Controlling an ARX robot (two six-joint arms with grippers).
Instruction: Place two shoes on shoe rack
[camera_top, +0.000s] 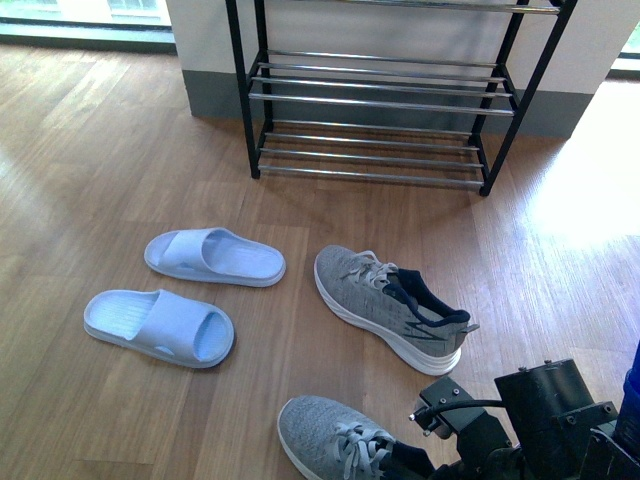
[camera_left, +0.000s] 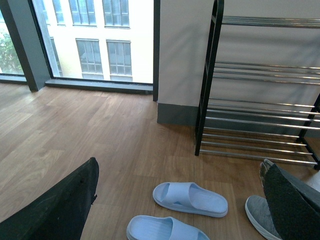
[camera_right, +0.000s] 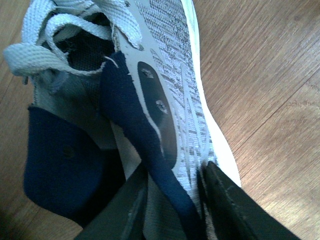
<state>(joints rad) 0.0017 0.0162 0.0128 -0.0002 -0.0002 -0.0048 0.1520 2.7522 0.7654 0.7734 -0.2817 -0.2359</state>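
Shoes, four in all, are found on the wooden floor (camera_top: 90, 150). In the front view, the first slide (camera_top: 215, 256) is seen at 9 o'clock and the second slide (camera_top: 160, 326) at 8 o'clock. They lie side by side but apart, with their toes turned opposite ways. The left gripper (camera_left: 180, 169) is shown only in its own wrist view. Its fingers (camera_left: 65, 205) are spread wide with nothing held between them, and both slides are seen on the floor beyond.

At 12 o'clock the shoe rack (camera_top: 380, 100) is stood against the wall, well apart from every shoe. Just right of centre, at about 4 o'clock, the free sneaker (camera_top: 385, 300) is set upright on its sole, toe toward 10 o'clock and heel toward 4 o'clock.

At 6 o'clock the held sneaker (camera_top: 325, 435) is seen at the frame's edge, its heel end covered by the right arm (camera_top: 545, 410), which enters at 5 o'clock. In the right wrist view the right gripper (camera_right: 172, 200) is pinched on this sneaker's side wall by the navy-lined collar, with one finger placed inside the shoe and the other pressed against the grey knit outside. Whether the sole is lifted off the floor cannot be told.
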